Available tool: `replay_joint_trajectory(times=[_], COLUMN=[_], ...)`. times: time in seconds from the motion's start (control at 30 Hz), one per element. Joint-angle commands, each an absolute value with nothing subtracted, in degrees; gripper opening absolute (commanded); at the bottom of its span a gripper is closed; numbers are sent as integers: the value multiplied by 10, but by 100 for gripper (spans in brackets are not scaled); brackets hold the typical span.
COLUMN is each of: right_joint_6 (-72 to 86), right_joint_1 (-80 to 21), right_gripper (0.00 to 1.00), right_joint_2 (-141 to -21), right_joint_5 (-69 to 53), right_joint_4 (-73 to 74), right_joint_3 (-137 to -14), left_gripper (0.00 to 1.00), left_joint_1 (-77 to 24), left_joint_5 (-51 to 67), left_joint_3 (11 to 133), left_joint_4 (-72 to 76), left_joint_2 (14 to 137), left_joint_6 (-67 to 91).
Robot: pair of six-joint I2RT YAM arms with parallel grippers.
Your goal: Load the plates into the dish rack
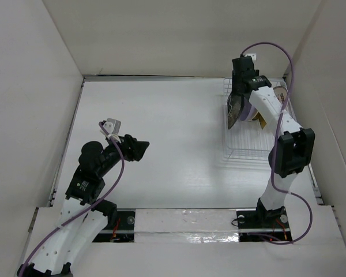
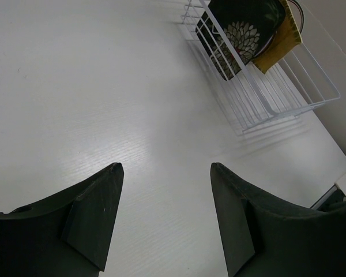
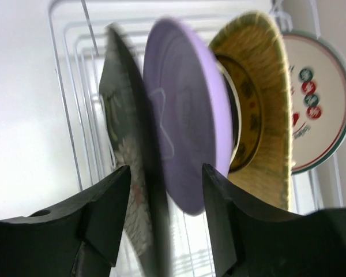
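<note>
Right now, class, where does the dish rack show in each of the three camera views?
Top external: dish rack, far right, above the middle.
Left wrist: dish rack, upper right corner.
Right wrist: dish rack, wires along the left and top.
Shared landmark: the yellow woven plate standing in it.

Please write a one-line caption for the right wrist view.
Open right gripper straddles the black floral plate, beside the lilac plate in the dish rack.
</note>
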State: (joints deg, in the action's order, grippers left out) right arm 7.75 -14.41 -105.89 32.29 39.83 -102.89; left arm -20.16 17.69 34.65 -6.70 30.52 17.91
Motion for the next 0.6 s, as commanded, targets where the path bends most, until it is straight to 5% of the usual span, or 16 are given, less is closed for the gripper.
replay_joint_trajectory(times=[0.0,0.27,0.43,0.57], right_joint_6=[73,81,91,117], right_joint_1=[-140,-161,-211,-267], right_gripper=[61,74,91,95], right_joint_2=[-1058,-962,-797,-648], right_joint_5=[346,291,241,199], right_joint_4=[347,265,182,106], right_joint_3=[-1077,-1025,-904,-772], left_gripper=[59,48,39,43], left_joint_1=[-204,-204,-204,-204], left_joint_5=[172,149,149,154], left_joint_3=[367,371,370,367], left_joint_4=[-50,-52,-47,-30], left_joint_2=[305,302,299,274], left_joint_6=[178,176,176,191])
